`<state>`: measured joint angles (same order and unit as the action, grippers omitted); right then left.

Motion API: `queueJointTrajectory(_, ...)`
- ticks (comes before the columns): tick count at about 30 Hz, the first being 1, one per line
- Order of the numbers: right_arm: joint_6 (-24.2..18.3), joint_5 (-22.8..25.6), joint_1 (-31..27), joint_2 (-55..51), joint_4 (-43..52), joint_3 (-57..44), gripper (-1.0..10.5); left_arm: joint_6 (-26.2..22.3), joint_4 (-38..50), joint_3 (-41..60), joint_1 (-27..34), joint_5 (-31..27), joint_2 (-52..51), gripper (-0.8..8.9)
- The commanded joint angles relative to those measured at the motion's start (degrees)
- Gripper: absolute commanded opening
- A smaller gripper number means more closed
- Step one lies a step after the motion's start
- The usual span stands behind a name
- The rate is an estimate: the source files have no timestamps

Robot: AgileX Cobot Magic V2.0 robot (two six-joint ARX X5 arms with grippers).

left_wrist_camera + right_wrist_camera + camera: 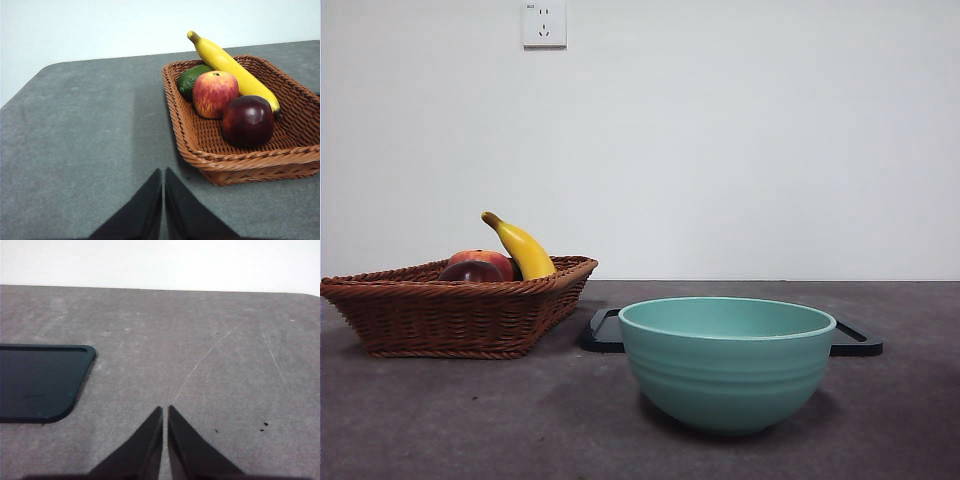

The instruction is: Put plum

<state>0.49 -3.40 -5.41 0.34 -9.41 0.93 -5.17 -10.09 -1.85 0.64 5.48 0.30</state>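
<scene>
plum (248,120) lies in the wicker basket (240,162) near its front rim, touching the apple (215,93) and the banana (232,69); a lime (192,79) sits behind. left gripper (163,172), jaws closed and empty, hangs over bare table (85,140) beside the basket's edge. right gripper (165,410), jaws closed, hangs over open table beside the dark tray (40,385). teal bowl (727,362) stands in front of the tray.

Bright, even light (soft shadows), sharp focus
</scene>
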Motion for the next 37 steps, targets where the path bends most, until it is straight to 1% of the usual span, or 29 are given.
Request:
queueJointTrajectory(1,1.0,0.0,-0.1,-0.1,0.8,-0.3,0.1,0.5,0.2,1.2,0.1,-0.1,-0.1,0.08)
queueJointTrajectory(2,1.1,0.0,-0.1,-0.1,0.9,-0.3,0.1,1.5,0.3,1.2,0.1,-0.1,-0.1,0.08)
queueJointTrajectory(5,4.3,-1.3,-0.1,-0.1,0.8,-0.3,0.1,8.2,1.6,1.2,0.1,-0.1,-0.1,0.08)
queueJointTrajectory(7,7.1,-2.8,-0.1,-0.1,0.8,-0.2,0.1,13.8,2.4,1.2,0.1,-0.1,-0.1,0.08)
queueJointTrajectory(9,8.5,-4.4,-0.1,-0.1,0.8,-0.2,0.1,17.1,2.3,1.1,0.1,-0.1,-0.1,0.08)
queueJointTrajectory(12,8.8,-4.3,-0.1,-0.1,0.8,-0.2,0.1,19.8,2.3,0.8,0.1,-0.1,-0.1,0.08)
queueJointTrajectory(15,11.6,-4.3,-0.1,-0.1,0.8,-0.2,0.1,22.6,2.3,0.2,0.1,-0.1,-0.1,0.08)
queueJointTrajectory(18,13.5,-5.9,-0.1,-0.1,0.8,0.1,0.1,25.5,2.3,-0.6,0.1,-0.1,-0.1,0.08)
queueJointTrajectory(22,15.9,-6.2,-0.1,-0.1,0.4,1.7,0.1,29.0,1.1,-2.3,0.1,-0.1,-0.1,0.09)
queueJointTrajectory(26,16.1,-6.2,-0.1,-0.1,-1.0,5.6,0.1,29.5,-2.8,-5.8,0.1,0.0,0.2,0.09)
queueJointTrajectory(32,16.0,-6.3,-0.1,1.9,-5.3,14.2,0.1,29.3,-7.1,-13.4,0.1,0.6,3.0,0.09)
queueJointTrajectory(34,15.8,-6.8,-0.1,3.6,-7.7,17.9,0.1,28.0,-8.5,-16.6,0.1,1.7,4.9,0.09)
queueJointTrajectory(37,13.8,-8.9,-0.1,6.9,-11.8,23.6,0.1,26.1,-11.4,-21.8,0.1,4.7,8.7,0.09)
